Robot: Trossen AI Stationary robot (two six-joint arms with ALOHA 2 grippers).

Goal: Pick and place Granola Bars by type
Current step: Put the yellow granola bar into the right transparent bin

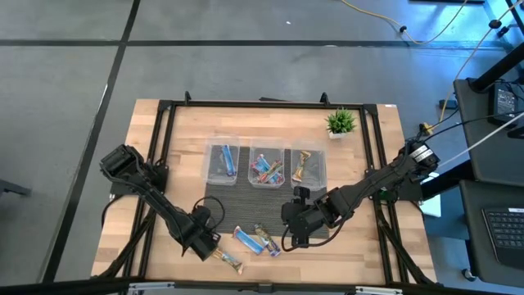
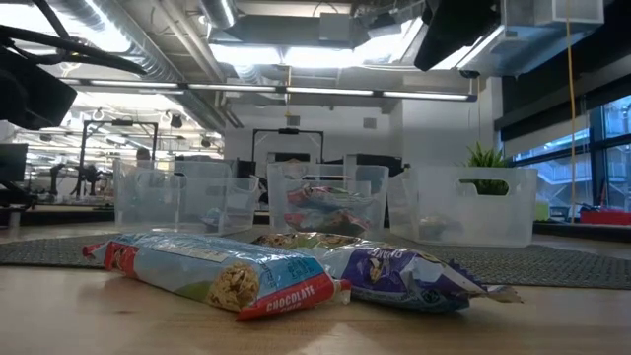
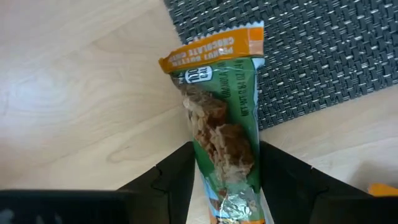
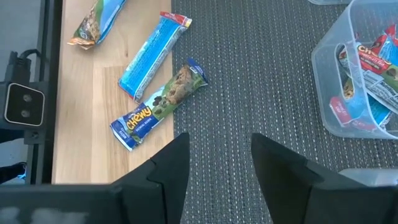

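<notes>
A: Looking down, where's the green bar?

B: On the surface at the mat edge, between the left gripper fingers, long axis running straight out from the wrist. Fingers flank it; I'd say not closed on it.

A: And the right gripper?

B: Open, empty, over the mat, nearer the blue bar and Chewy bar.

A: Anything only one camera gives?

B: Left wrist alone shows the fingers around the bar; overhead shows three bins.

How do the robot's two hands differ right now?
The left hand has a green granola bar between its fingers; the right hand is open and empty. The left is over bare wood, the right over the grey mat. Both are dark and two-fingered.
</notes>
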